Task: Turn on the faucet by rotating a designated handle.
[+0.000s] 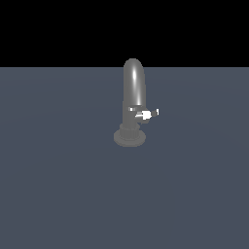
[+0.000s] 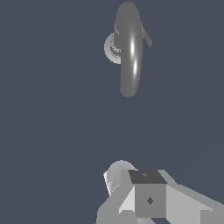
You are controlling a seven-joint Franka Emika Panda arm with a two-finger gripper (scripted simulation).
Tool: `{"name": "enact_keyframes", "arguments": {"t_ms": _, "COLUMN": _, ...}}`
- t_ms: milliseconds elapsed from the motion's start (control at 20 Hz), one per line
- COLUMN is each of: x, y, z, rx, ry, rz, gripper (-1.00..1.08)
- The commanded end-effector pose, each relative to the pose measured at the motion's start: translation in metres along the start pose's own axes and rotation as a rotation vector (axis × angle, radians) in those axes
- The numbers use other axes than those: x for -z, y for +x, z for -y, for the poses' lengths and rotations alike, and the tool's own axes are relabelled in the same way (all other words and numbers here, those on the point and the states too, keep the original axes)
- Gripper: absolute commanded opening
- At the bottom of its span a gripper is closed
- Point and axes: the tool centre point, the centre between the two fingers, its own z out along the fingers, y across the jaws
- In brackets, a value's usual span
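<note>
1. Here the faucet (image 1: 133, 92) is standing upright on a flat grey-blue floor (image 1: 58, 194), its glossy grey tube rising to a rounded arched top.
2. Below the tube, a darker round flanged base (image 1: 129, 137) is resting flat on the floor, wider than the tube itself.
3. The handle (image 1: 147, 115) is jutting sideways from the faucet's lower stem, just above the base, pointing toward the exterior view's right; it is showing as a short, bright silver-white lever, far thinner than the tube.
4. Nothing is touching the handle or the faucet in the exterior view, and no part of the arm is appearing there.
5. In the wrist view the camera is looking down on the faucet (image 2: 129, 48) from above, so the tube is reading as a long grey oval with a bright streak, with part of the base (image 2: 111, 48) peeking out beside it.
6. The handle (image 2: 147, 37) is showing there as a small grey tab on the side of the tube opposite the base.
7. The gripper (image 2: 146, 197) is hanging well apart from the faucet, with bare floor between them.
8. Only blocky grey and white parts of the gripper are showing, and the fingertips are lying out of frame, so I cannot tell how far the fingers are parted; nothing is visibly held.
</note>
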Motion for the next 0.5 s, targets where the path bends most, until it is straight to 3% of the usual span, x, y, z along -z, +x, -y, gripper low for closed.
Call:
{"name": "enact_keyframes", "arguments": {"t_ms": 0, "x": 0.001, "y": 0.010, "z": 0.002, "rx": -0.026, "ry": 0.013, "rz": 0.032, "gripper": -1.00}}
{"name": "enact_keyframes", "arguments": {"t_ms": 450, "x": 0.002, "y": 0.055, "z": 0.009, "rx": -0.144, "ry": 0.074, "rz": 0.172, "gripper": -1.00}}
